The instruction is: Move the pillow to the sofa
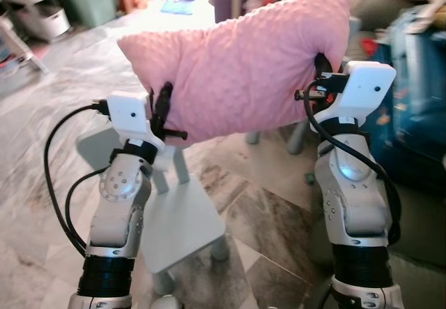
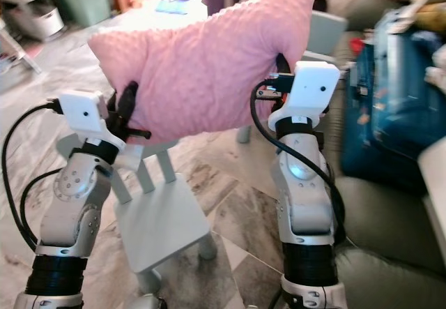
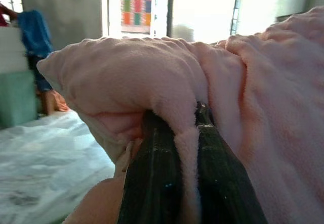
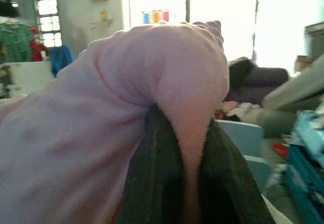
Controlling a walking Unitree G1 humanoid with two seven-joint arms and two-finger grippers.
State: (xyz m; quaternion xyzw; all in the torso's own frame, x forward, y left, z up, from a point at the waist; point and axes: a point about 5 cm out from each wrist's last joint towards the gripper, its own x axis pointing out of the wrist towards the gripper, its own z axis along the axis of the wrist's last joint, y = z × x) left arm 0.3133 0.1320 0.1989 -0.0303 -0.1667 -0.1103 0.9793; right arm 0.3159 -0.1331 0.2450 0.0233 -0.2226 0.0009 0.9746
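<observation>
The pink pillow (image 1: 244, 65) hangs in the air above a small grey chair (image 1: 178, 218). Your left gripper (image 1: 162, 110) pinches its lower left edge; your right gripper (image 1: 322, 72) pinches its right edge. A blue bag (image 1: 411, 100) stands to the right.

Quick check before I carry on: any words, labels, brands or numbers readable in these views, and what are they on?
None can be read.
The pink pillow, pinched at each end by the left hand and right hand, bears no print.
The coloured grid hanging on the far wall is blurred: blocks of colour, no legible characters.
The blue bag by the sofa shows no label sharp enough to read.
</observation>
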